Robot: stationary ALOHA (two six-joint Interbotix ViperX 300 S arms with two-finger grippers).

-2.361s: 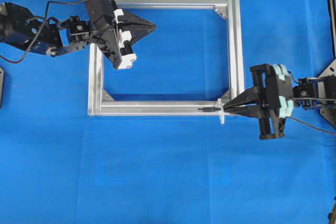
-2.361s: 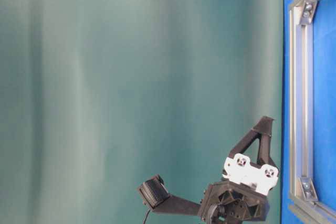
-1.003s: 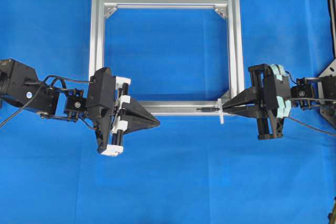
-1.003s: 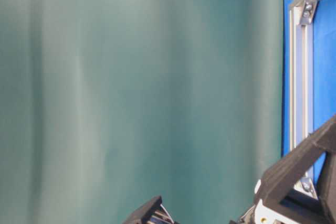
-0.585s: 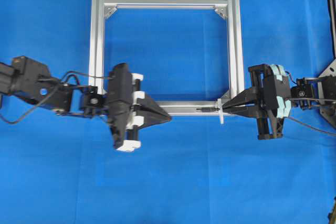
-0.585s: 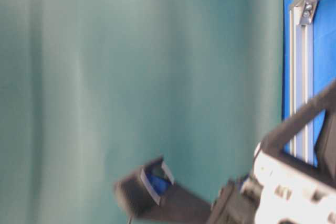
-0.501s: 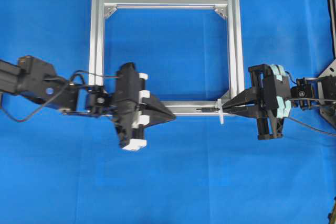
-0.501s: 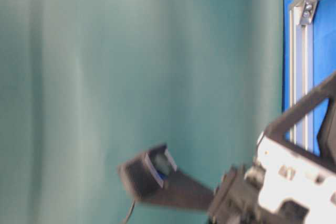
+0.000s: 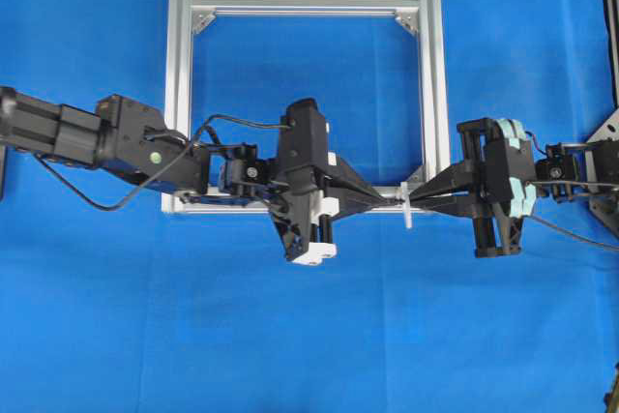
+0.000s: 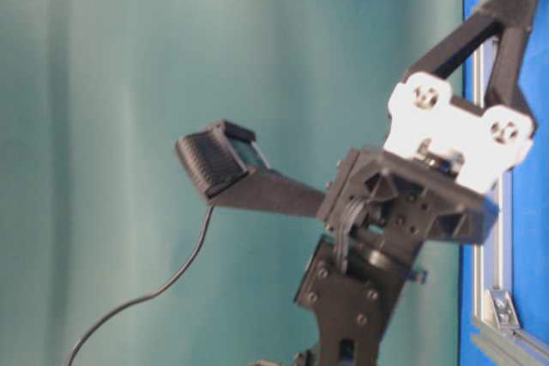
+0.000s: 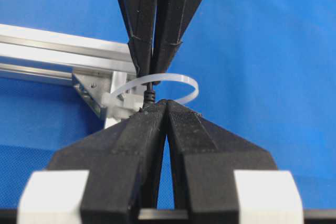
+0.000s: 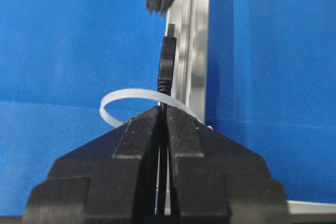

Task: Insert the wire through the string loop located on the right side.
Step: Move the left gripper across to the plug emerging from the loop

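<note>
The black wire (image 12: 167, 61) passes through the white string loop (image 12: 113, 103) tied at the silver frame's (image 9: 430, 94) bottom right corner. My right gripper (image 12: 163, 109) is shut on the wire just behind the loop, and its plug end sticks out past the loop along the frame bar. In the overhead view my right gripper (image 9: 414, 202) sits right of the loop (image 9: 407, 210). My left gripper (image 9: 387, 198) is shut with nothing between its fingers. Its tips (image 11: 165, 104) sit at the plug's end (image 11: 149, 95), facing the right gripper (image 11: 153, 72).
The left arm (image 9: 145, 154) lies across the frame's bottom left corner, its cable looping above it. In the table-level view the left gripper's body (image 10: 412, 203) fills the right side. A dark stand (image 9: 611, 16) runs along the right edge of the blue cloth.
My left gripper has swept right and toward the near bar, from the frame's upper left to the plug by the loop. The right gripper and the wire have not moved.
</note>
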